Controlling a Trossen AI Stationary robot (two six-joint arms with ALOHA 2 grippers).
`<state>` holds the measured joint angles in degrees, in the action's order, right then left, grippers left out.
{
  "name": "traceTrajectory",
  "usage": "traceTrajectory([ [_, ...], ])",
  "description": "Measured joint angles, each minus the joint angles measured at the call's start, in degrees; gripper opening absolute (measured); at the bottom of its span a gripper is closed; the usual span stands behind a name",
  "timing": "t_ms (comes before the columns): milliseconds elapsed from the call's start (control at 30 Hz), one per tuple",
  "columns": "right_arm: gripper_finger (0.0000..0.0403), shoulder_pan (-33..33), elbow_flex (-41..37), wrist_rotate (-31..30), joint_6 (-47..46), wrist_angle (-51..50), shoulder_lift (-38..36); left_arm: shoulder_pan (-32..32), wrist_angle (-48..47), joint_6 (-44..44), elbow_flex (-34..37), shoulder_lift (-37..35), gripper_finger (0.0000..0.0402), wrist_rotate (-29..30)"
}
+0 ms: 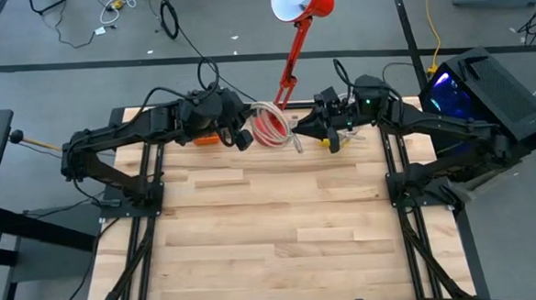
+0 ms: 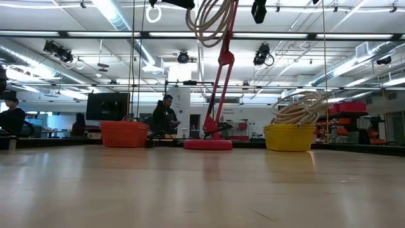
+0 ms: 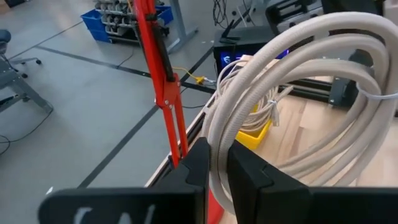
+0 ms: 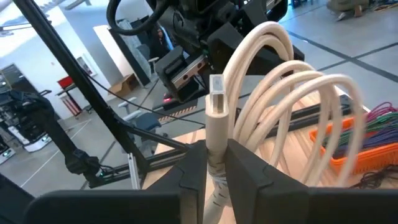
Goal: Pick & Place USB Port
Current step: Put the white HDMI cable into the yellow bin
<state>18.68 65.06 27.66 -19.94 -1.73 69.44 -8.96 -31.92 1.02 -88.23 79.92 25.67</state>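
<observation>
Above the table's far edge, left pincer (image 3: pixel 216 177) and right pincer (image 4: pixel 216 171) grasping coiled cable (image 1: pixel 271 125), plug end in plain view

Right fingers (image 4: pixel 193 168) pinch white USB cable (image 4: pixel 292 93) below plug (image 4: pixel 216 99); loops beyond.

Even, bright overhead lighting. Ceiling strip lights (image 2: pixel 120 16) glare in the low view, and the near table (image 2: pixel 202 190) shows a soft sheen. The white lamp shade (image 1: pixel 293 0) is overexposed. Wrist views blur at near range.
</observation>
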Motion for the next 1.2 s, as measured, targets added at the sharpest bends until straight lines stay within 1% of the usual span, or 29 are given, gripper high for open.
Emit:
traceTrajectory([
  [300, 0.0055, 0.1, 0.0, 0.6, 0.9, -0.9, -0.1, -0.8, 0.4, -0.2, 0.0, 0.0, 0.0037, 0.3],
  [500, 0.0055, 1.1, 0.1, 1.7, 0.3, 1.0, -0.1, -1.1, 1.9, 1.1, 0.0, 0.0, 0.0037, -0.5],
  [667, 0.0055, 2.0, 0.1, 2.7, 0.7, 1.3, -0.1, -1.1, 2.8, 1.4, -0.1, 1.4, 0.0037, -1.1],
  [767, 0.0055, 3.7, 0.1, 5.2, 1.7, 0.7, -0.2, -1.2, 3.4, 1.5, -0.1, 2.2, 0.0037, -2.4],
  [900, 0.0055, 5.4, 0.1, 8.1, 0.5, -0.6, -0.2, -1.2, 3.9, 1.3, -0.1, 2.6, 0.0037, -2.7],
  [1033, 0.0055, 6.6, 0.1, 9.0, 1.5, -3.3, -0.2, -1.7, 3.6, -0.1, 0.0, 2.3, 0.0037, -2.8],
  [1200, 0.0077, 8.3, 0.1, 11.5, 0.9, -4.2, -0.1, -2.5, 2.7, -0.7, 0.0, 1.0, 0.0037, -2.2],
])
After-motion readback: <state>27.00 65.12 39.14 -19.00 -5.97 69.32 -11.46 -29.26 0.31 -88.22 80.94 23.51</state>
